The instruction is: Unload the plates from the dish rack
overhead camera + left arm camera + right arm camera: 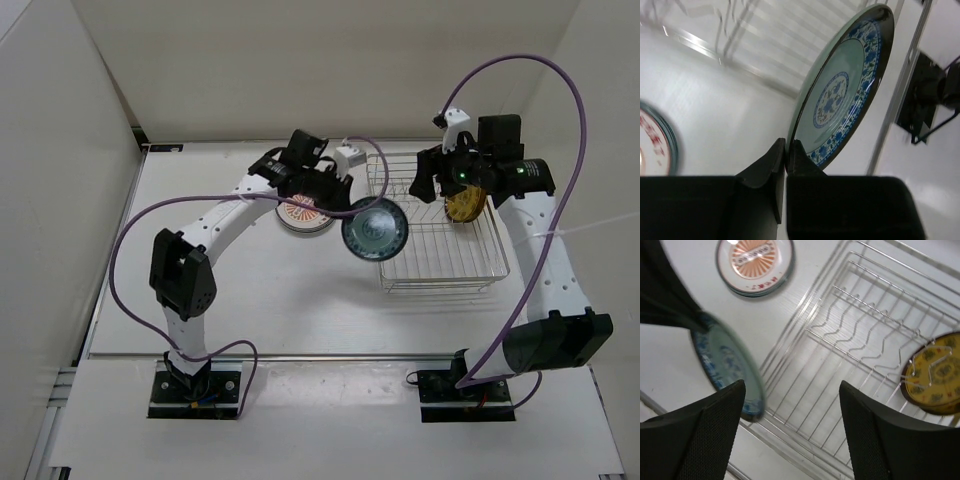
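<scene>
My left gripper is shut on the rim of a teal plate with a blue floral band and holds it tilted over the left edge of the chrome wire dish rack. In the left wrist view the two fingers pinch the plate's lower rim. My right gripper is open and empty above the rack. A golden-yellow plate stands in the rack's far right; it also shows in the right wrist view. An orange-centred white plate tops a stack on the table left of the rack.
The stack of unloaded plates lies on the white table, with its edge also in the left wrist view. White walls close in the table on three sides. A small white block sits on my left gripper's wrist.
</scene>
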